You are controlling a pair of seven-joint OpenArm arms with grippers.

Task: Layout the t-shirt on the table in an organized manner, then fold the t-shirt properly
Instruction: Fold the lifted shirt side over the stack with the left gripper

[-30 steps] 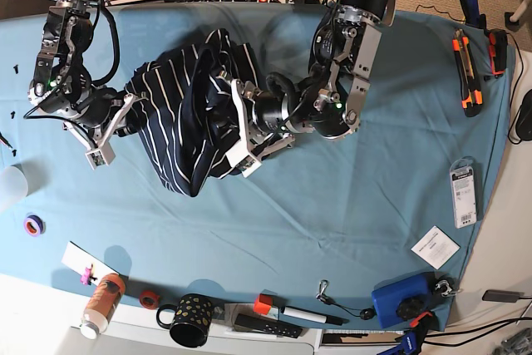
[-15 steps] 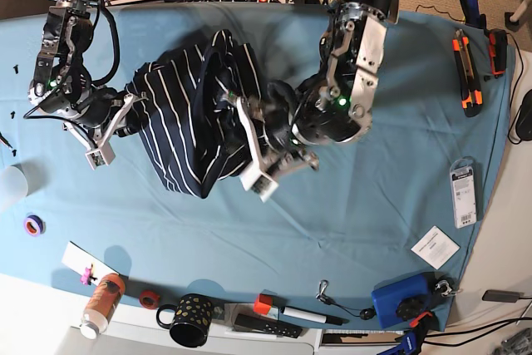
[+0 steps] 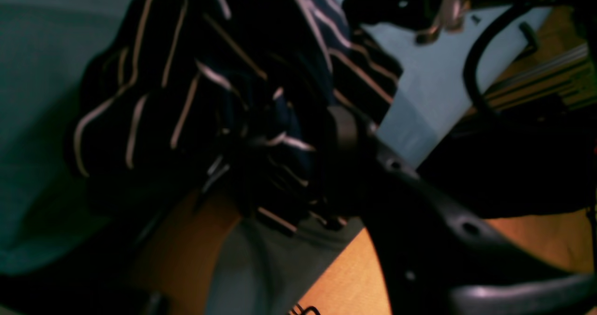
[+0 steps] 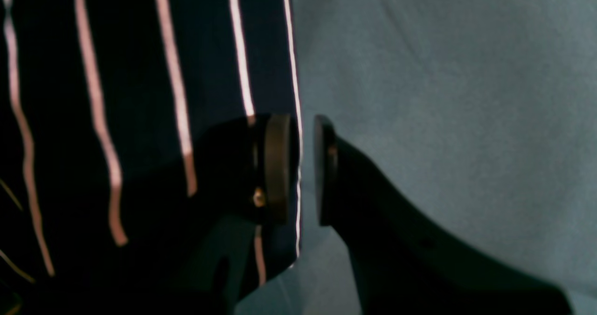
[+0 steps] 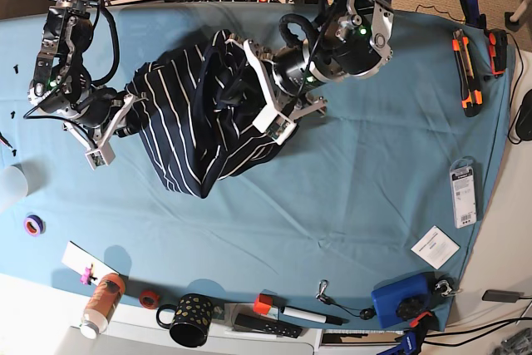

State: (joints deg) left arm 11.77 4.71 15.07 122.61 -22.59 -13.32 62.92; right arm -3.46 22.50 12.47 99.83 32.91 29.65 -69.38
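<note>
The dark navy t-shirt (image 5: 195,118) with thin white stripes lies bunched up on the teal table (image 5: 357,180), left of centre. My right gripper (image 5: 125,120) is at the shirt's left edge. In the right wrist view its pads (image 4: 278,165) are apart around the striped hem (image 4: 140,95). My left gripper (image 5: 266,95) is at the shirt's right side with its white fingers partly open, and folds of cloth lie just in front of them. In the left wrist view one dark finger (image 3: 347,133) shows against the crumpled t-shirt (image 3: 210,95).
Along the near edge stand an orange bottle (image 5: 101,301), a black dotted mug (image 5: 189,319), a marker (image 5: 299,315) and a blue box (image 5: 399,301). A white card (image 5: 435,247), a packaged item (image 5: 464,193) and orange-black tools (image 5: 465,72) lie at the right. A purple ring (image 5: 33,224) sits at the left.
My left gripper has opened and let go of the shirt, and its arm has swung toward the table's far edge. The shirt's right folds have slumped down. The right arm has not moved.
</note>
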